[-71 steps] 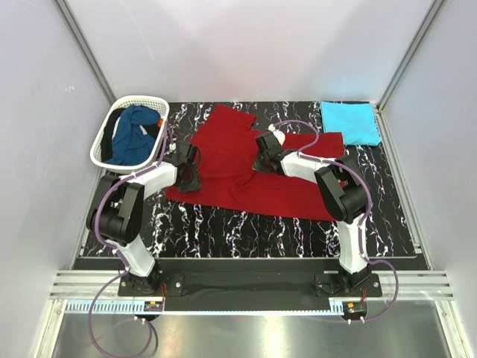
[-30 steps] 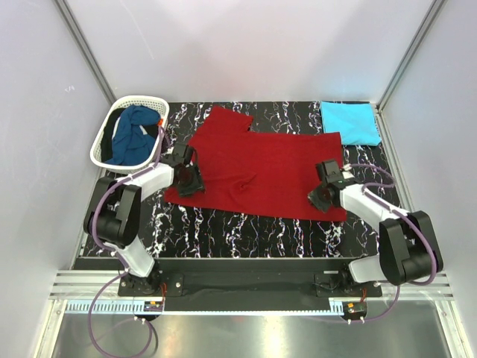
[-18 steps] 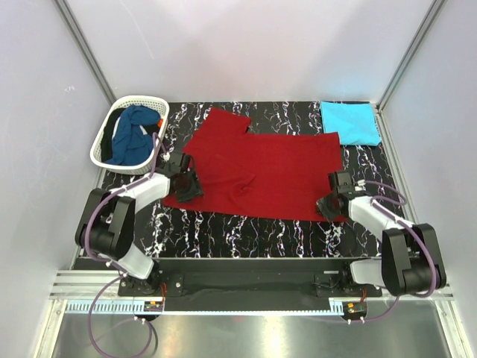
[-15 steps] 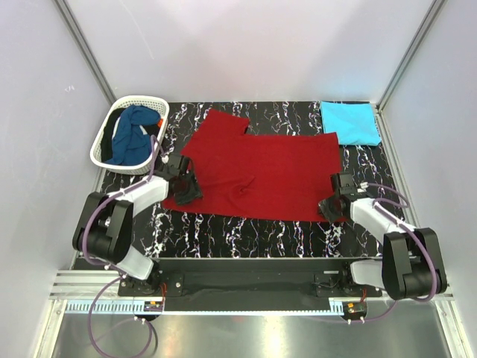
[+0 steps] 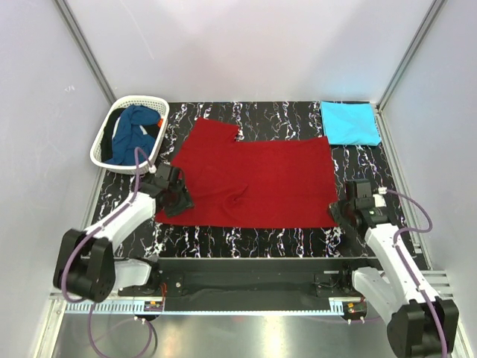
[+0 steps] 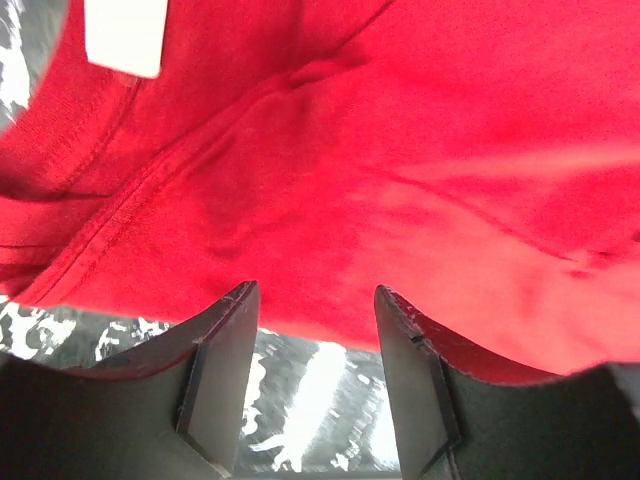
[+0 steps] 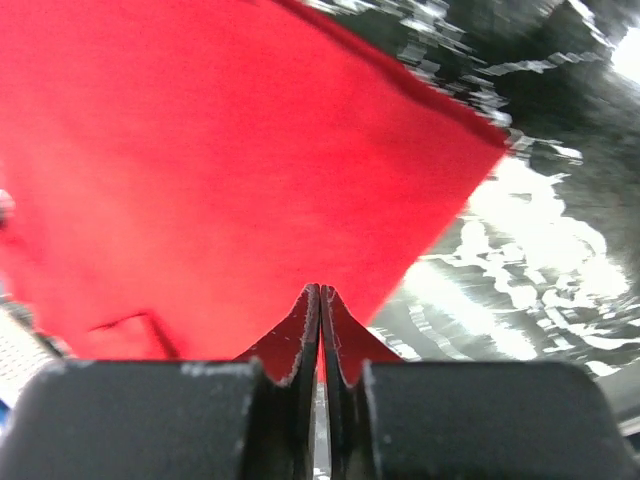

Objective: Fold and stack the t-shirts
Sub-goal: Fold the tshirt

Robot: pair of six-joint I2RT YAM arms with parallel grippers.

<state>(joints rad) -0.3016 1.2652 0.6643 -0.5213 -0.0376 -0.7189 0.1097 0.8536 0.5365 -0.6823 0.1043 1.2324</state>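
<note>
T-shirts are seen in three places. The red shirt (image 5: 253,179) is spread flat on the middle of the black marbled counter (image 5: 246,237), with one sleeve pointing towards the far left and a small pucker near its front edge. The turquoise shirt (image 5: 349,123) is laid folded at the far right corner, right up against the red one. The dark blue shirt (image 5: 133,138) is bunched in the white basket (image 5: 97,149) at the far left, so much of it is hidden. The left claw (image 5: 179,200) is placed at the red shirt's near left corner. In the left wrist view its fingers (image 6: 215,385) are spread apart, with bare counter showing between them and the cloth just beyond their tips. A white label (image 6: 125,35) is cut off at the top edge of that view. The right claw (image 5: 341,211) is set at the near right corner. In the right wrist view its fingers (image 7: 345,340) are pressed tightly together at the cloth's edge, and it cannot be made out whether any cloth is nipped between them.
</note>
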